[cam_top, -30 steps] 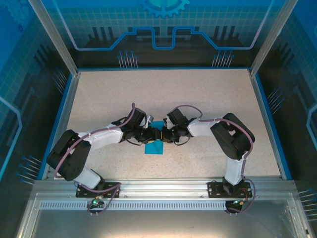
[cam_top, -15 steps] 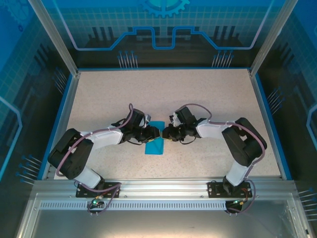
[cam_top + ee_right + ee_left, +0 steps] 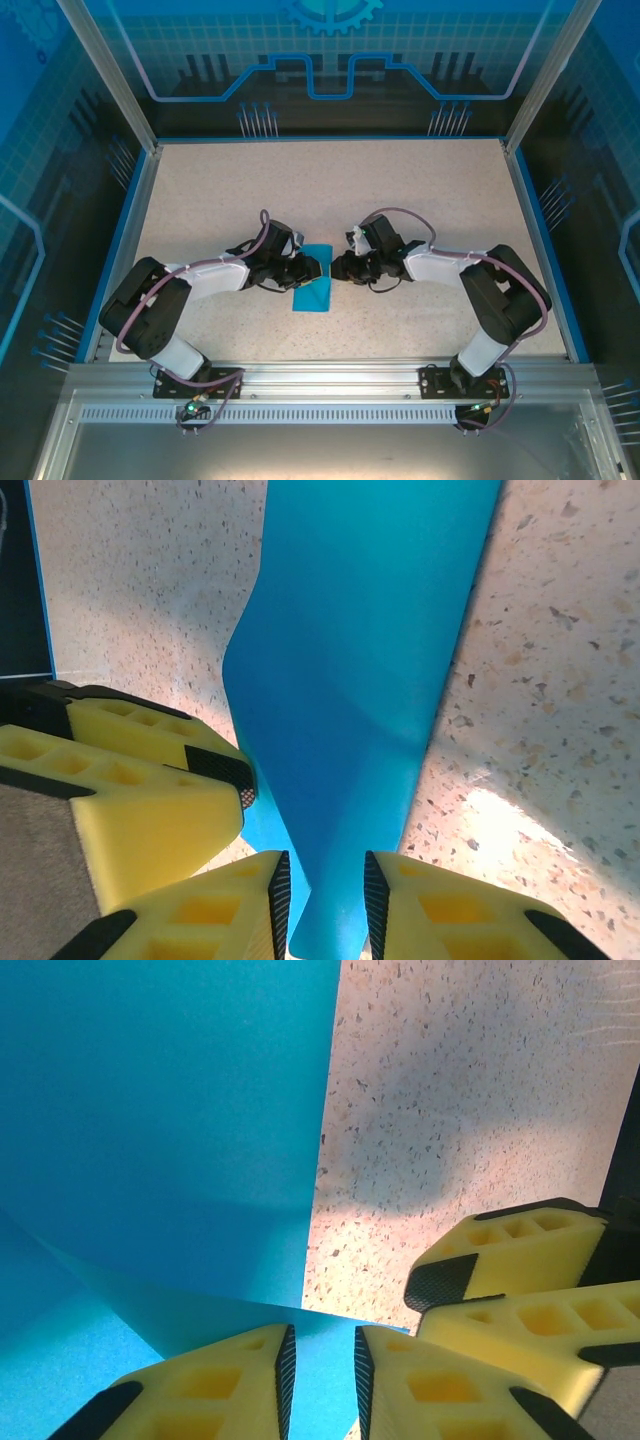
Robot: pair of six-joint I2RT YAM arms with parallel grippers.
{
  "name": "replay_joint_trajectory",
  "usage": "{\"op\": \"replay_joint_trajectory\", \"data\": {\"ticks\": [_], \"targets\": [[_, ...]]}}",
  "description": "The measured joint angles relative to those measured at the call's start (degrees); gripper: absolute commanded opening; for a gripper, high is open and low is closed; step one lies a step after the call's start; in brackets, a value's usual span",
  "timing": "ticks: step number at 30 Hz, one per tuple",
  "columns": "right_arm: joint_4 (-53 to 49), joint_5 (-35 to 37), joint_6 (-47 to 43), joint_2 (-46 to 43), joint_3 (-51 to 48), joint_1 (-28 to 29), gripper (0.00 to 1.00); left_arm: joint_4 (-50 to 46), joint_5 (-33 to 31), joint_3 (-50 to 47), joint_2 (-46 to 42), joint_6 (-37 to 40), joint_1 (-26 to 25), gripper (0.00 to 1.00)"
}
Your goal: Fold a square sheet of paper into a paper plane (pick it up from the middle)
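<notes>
The square sheet of paper (image 3: 314, 288), teal-blue, lies folded into a narrow strip on the speckled table between both grippers. My left gripper (image 3: 306, 270) is low at its left edge. In the left wrist view the paper (image 3: 160, 1110) has a raised folded flap, and the left gripper (image 3: 323, 1345) stands open by a narrow gap with paper showing between its pads. My right gripper (image 3: 339, 268) is at the strip's right edge. In the right wrist view it (image 3: 325, 870) is open, and the tapering end of the paper (image 3: 360, 660) lies loose between its pads.
The right gripper's yellow fingers (image 3: 500, 1260) are close beside the left ones, and the left gripper's fingers (image 3: 140, 780) are close beside the right ones. Speckled tabletop (image 3: 330, 190) stretches all round, bounded by blue rails and the enclosure's frame.
The right arm has drawn back to the right and its jaws have opened off the paper. The left jaws have narrowed. More of the strip now shows from above.
</notes>
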Motion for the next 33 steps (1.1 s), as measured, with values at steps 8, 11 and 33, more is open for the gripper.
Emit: {"op": "replay_joint_trajectory", "data": {"ticks": [8,11,33], "targets": [[0.07,-1.49,-0.72,2.95,1.05,0.72,0.13,-0.02,-0.02,0.0,0.02,0.0,0.0,0.22],[0.11,-1.92,-0.81,3.45,1.46,0.72,0.07,-0.04,-0.17,0.0,0.0,0.02,0.0,0.22],[-4.57,2.19,-6.34,7.48,6.67,0.7,0.03,-0.24,3.02,0.0,-2.67,0.15,0.0,0.26]]}}
